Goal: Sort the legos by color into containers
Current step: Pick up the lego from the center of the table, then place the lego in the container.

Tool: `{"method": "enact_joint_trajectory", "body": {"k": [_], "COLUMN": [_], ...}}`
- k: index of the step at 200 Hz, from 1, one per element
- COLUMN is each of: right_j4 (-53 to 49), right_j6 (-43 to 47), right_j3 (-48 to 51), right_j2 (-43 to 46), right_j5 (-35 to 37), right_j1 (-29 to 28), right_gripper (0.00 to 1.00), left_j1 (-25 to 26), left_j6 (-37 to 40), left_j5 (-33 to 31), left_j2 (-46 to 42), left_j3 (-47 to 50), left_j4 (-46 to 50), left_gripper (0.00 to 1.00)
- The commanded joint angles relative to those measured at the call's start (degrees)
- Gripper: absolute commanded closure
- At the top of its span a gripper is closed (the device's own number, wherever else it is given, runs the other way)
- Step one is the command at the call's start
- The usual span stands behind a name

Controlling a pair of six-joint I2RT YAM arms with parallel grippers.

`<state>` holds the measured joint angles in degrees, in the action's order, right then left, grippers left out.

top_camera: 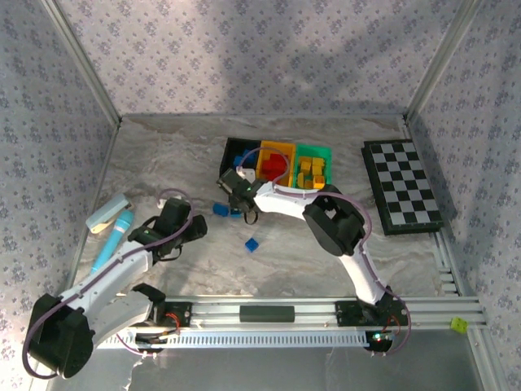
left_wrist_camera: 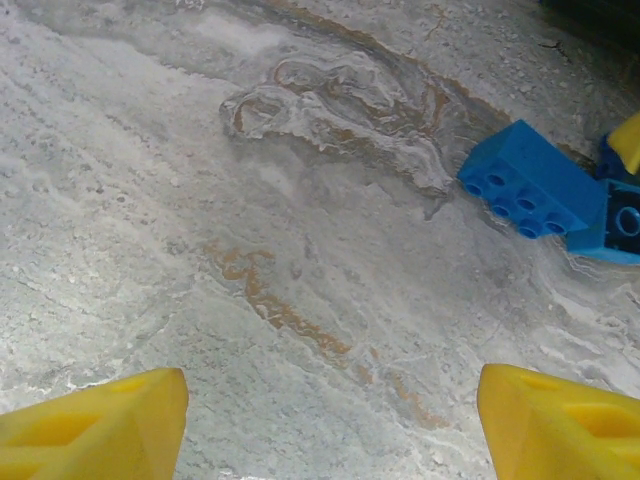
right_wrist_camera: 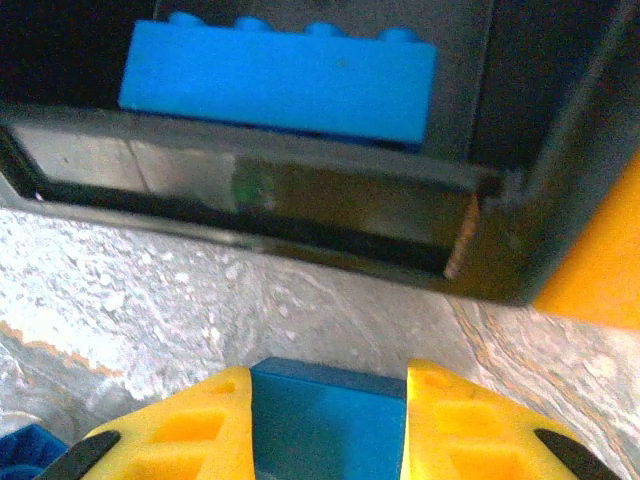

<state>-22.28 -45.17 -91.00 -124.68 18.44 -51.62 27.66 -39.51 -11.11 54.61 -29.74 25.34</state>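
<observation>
Nearest, the left gripper (left_wrist_camera: 330,390) hangs released over the marble table (left_wrist_camera: 200,200), its yellow fingers (left_wrist_camera: 95,430) spread wide with bare stone between them. Its wrist camera makes plain what the top view leaves as a blue speck: a tilted blue brick (left_wrist_camera: 530,180) lies just ahead, two rows of studs turned toward the lens, its long axis running from upper left to lower right. It touches a second blue piece (left_wrist_camera: 622,225) cut off by the frame's edge. Whether that is the one the other arm grips, I cannot tell.

From above, three blue bricks can be counted outside the bins. Two sit close together at the right gripper's tip, and a lone blue brick (top_camera: 251,243) sits apart, nearer the arms. A light-blue cylinder (top_camera: 110,232) lies at the left.

Farther on, the right gripper (right_wrist_camera: 332,378) is clenched on a held blue brick (right_wrist_camera: 330,430), flat face up, just short of the black bin (right_wrist_camera: 300,200). Its camera looks over that bin's near wall to one binned blue brick (right_wrist_camera: 280,85), long axis parallel to the wall, four studs along its far edge.

The top view gives the row: three bins touching — black, orange bin (top_camera: 286,149), green bin (top_camera: 327,155). Red bricks (top_camera: 273,168) are clumped in the orange one and yellow bricks (top_camera: 310,173) fill the green, too crowded to count. A checkerboard (top_camera: 403,187) lies flat to the right
</observation>
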Motion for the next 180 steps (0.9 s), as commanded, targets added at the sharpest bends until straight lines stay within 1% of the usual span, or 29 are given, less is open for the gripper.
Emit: {"method": "enact_joint_trajectory", "body": {"k": [1, 25, 46, 52, 77, 101, 110, 124, 132, 141, 146, 156, 159, 161, 180], "right_j4": [-2.87, -4.51, -5.34, -5.84, -7.18, -10.36, -11.76, -14.82, -14.46, -12.96, -12.4, -10.1, -9.87, -9.81, -8.04], "right_j6": [2.15, 5.45, 8.69, 10.96, 13.58, 15.64, 16.05, 15.92, 16.07, 16.4, 16.82, 17.67, 17.86, 17.97, 19.22], "right_j3": [1.35, -1.99, -6.8, -8.6, -15.99, -25.54, -29.48, -34.22, -34.35, -32.41, -31.18, -28.27, -27.54, -27.03, -20.88], "right_j2": [2.73, 4.65, 4.42, 3.83, 0.44, -4.91, -7.16, -9.77, -9.76, -8.62, -7.67, -5.99, -5.46, -5.13, -1.08], "right_j5": [3.71, 5.2, 5.16, 4.81, 1.44, 0.75, -0.1, -2.54, -3.84, -3.79, -3.69, -3.54, -3.39, -3.27, -2.54], "right_j1": [-1.92, -2.51, -1.35, -0.8, 2.17, 4.76, 5.89, 7.27, 7.53, 7.23, 6.91, 6.07, 5.87, 5.61, 3.89], "right_gripper": [0.73, 0.73, 0.72, 0.72, 0.71, 0.69, 0.65, 0.51, 0.48, 0.45, 0.45, 0.44, 0.44, 0.44, 0.44], "left_j1": [-0.75, -0.88, -0.91, -0.9, -0.87, -0.89, -0.9, -0.86, -0.87, -0.94, -0.99, -0.95, -0.94, -0.99, -1.03], "left_j6": [0.68, 0.79, 1.02, 0.97, 0.75, 0.58, 0.57, 0.66, 0.66, 0.75, 0.75, 0.79, 0.75, 0.75, 0.71], "left_j5": [1.87, 2.47, 3.35, 3.5, 4.07, 4.23, 4.42, 4.76, 4.94, 5.36, 5.48, 5.66, 5.74, 5.68, 6.46], "left_j2": [-0.26, 0.96, 2.03, 2.08, 1.91, 1.73, 1.73, 1.75, 1.75, 1.82, 1.82, 1.82, 1.89, 1.95, 2.72], "left_j3": [0.9, 0.78, 0.12, 0.12, 0.18, 0.38, 0.23, 0.12, 0.04, -0.05, -0.18, -0.28, -0.24, -0.26, -0.62], "left_j4": [-1.32, -2.13, -2.14, -2.22, -2.43, -2.41, -2.19, -1.93, -1.97, -2.1, -1.98, -2.2, -2.22, -2.34, -3.59], "left_gripper": [0.24, 0.24, 0.24, 0.24, 0.24, 0.24, 0.24, 0.24, 0.23, 0.23, 0.16, 0.14, 0.1, 0.09, 0.09]}}
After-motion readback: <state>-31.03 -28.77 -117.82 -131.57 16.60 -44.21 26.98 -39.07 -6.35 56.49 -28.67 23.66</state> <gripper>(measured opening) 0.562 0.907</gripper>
